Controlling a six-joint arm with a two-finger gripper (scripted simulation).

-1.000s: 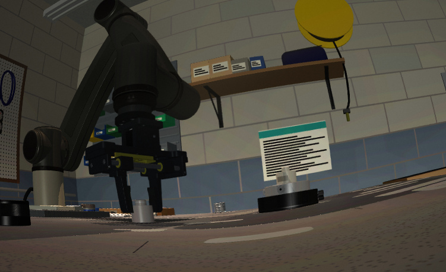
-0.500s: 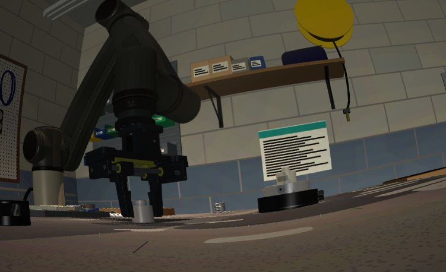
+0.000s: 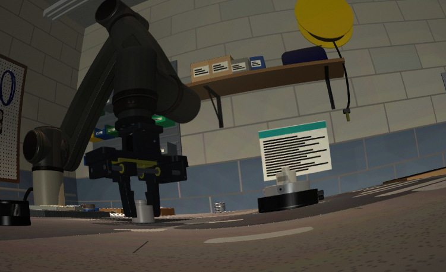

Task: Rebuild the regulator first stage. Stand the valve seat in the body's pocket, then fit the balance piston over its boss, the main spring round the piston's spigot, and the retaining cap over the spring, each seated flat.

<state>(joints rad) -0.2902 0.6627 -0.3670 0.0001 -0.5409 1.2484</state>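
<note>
The balance piston [image 3: 143, 211], a short silver cylinder with a narrower spigot on top, stands on the bench partly hidden behind the fingers of my gripper [image 3: 140, 211], which is closed on it from above. To the right sits the regulator body [image 3: 288, 198], a black disc with a silver upper ring. The pale valve seat [image 3: 286, 176] stands upright in its pocket, its boss showing on top. Between them, further back, the small coiled main spring [image 3: 219, 207] stands on the bench. A black knurled retaining cap [image 3: 11, 212] rests at the far left.
The arm's base column [image 3: 48, 187] rises at the left behind the cap. An instruction card [image 3: 294, 149] stands behind the body. A wall shelf [image 3: 268, 76] hangs above, with a yellow disc and a dangling cable. A wooden board [image 3: 430, 174] lies at the far right.
</note>
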